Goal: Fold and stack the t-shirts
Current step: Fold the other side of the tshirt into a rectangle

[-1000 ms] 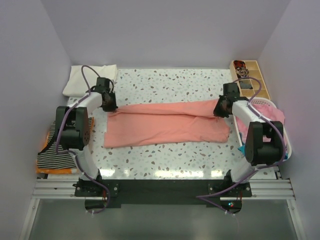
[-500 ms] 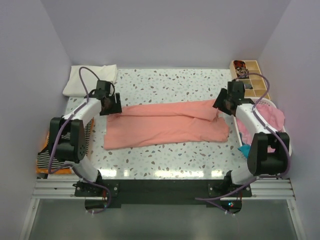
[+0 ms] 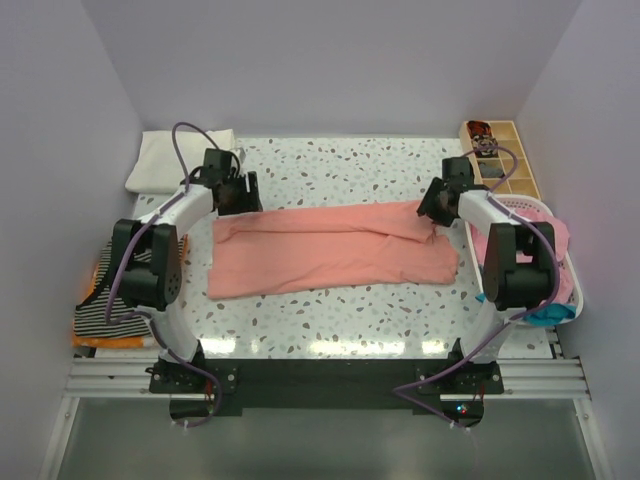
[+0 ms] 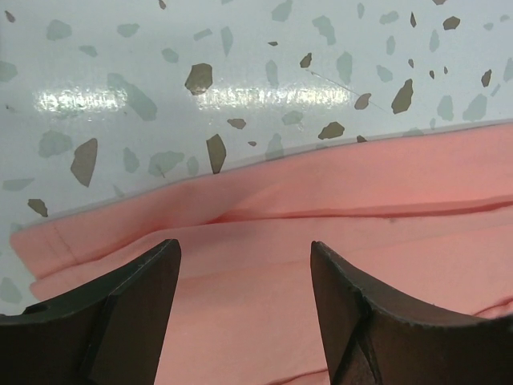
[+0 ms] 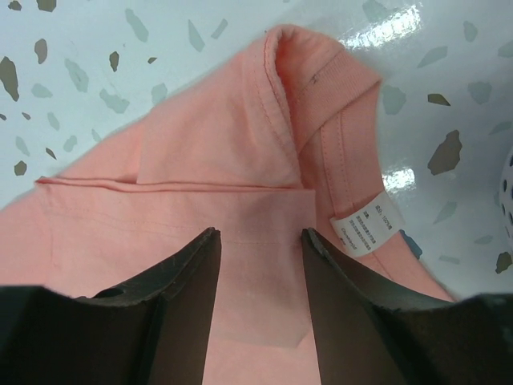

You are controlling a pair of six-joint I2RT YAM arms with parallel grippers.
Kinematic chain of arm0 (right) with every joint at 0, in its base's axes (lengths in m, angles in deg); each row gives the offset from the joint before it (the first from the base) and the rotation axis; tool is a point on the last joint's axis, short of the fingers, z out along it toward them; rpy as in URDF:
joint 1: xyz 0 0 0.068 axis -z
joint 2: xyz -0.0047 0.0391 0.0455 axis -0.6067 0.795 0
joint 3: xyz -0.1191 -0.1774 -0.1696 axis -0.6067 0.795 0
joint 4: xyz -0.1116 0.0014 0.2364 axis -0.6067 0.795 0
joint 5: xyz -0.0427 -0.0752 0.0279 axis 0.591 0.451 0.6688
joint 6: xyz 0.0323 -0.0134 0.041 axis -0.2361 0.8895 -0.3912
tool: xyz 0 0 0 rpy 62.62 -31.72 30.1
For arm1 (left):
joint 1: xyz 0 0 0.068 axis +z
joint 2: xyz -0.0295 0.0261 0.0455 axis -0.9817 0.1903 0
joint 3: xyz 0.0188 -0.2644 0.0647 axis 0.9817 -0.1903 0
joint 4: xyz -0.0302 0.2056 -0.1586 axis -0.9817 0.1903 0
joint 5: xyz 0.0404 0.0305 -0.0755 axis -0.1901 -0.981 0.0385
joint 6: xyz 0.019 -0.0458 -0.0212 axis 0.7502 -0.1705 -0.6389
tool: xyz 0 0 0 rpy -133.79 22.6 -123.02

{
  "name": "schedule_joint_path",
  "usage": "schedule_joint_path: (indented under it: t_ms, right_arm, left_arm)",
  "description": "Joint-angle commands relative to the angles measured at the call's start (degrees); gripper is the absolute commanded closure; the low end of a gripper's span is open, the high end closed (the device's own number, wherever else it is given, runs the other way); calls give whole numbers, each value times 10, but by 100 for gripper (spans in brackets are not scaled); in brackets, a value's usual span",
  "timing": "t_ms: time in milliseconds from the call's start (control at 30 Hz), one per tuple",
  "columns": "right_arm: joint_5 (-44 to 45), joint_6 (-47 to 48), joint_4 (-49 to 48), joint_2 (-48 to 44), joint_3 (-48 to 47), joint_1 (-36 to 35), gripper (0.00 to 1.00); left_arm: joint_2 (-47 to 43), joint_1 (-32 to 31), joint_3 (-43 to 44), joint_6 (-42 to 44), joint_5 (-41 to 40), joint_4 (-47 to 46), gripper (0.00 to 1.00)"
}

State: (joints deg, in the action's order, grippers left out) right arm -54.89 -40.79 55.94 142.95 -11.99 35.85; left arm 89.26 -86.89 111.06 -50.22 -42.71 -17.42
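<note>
A salmon-pink t-shirt (image 3: 330, 250) lies folded into a long band across the middle of the table. My left gripper (image 3: 241, 195) hovers open over the band's far left corner. In the left wrist view its fingers (image 4: 136, 313) stand wide apart above the cloth (image 4: 361, 200), holding nothing. My right gripper (image 3: 431, 206) is open over the far right end. In the right wrist view the collar (image 5: 304, 88) and white neck label (image 5: 366, 224) lie just beyond its gap (image 5: 260, 234), nothing between the fingers.
A folded white cloth (image 3: 175, 160) lies at the back left. A striped tee (image 3: 115, 305) rests on a pile at the left edge. A white basket (image 3: 563, 268) at the right holds pink (image 3: 548, 235) and teal (image 3: 548, 314) clothes. A wooden organiser (image 3: 503, 160) stands back right.
Both grippers have opened and let go of the salmon t-shirt's far edge. The left one has moved right and away; the right one has shifted slightly toward the back.
</note>
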Motion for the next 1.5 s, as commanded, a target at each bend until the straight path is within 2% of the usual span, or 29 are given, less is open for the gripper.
schedule_joint_path:
  t_ms: [0, 167, 267, 433, 833, 1200, 1267, 1367, 1433, 1467]
  right_arm:
    - [5, 4, -8, -22, -17, 1, 53]
    - [9, 4, 8, -17, -25, 1, 59]
    - [44, 1, 14, -40, -13, 1, 52]
    - [80, 4, 12, -60, 1, 1, 50]
    - [25, -8, 5, -16, -10, 2, 56]
    - [19, -16, 12, -1, -7, 4, 55]
    - [12, -16, 8, 2, -4, 5, 57]
    - [2, -17, 2, 4, -4, 6, 68]
    - [-2, -17, -10, 1, 3, 6, 86]
    - [-5, -16, -13, -3, 4, 7, 89]
  left_arm:
    - [-3, -6, -1, -2, 26, -27, 29]
    - [-1, -7, -2, -1, 35, -28, 30]
    - [-5, -8, -1, 2, 36, -26, 30]
    - [-6, -9, -4, 5, 40, -27, 30]
    - [2, -10, -1, 13, 42, -18, 30]
    - [13, -12, 7, 19, 46, -10, 30]
    - [15, -13, 9, 19, 47, -8, 30]
    - [18, -13, 10, 20, 48, -7, 30]
    - [18, -14, 10, 21, 44, -5, 30]
    - [18, -15, 10, 21, 43, -5, 30]
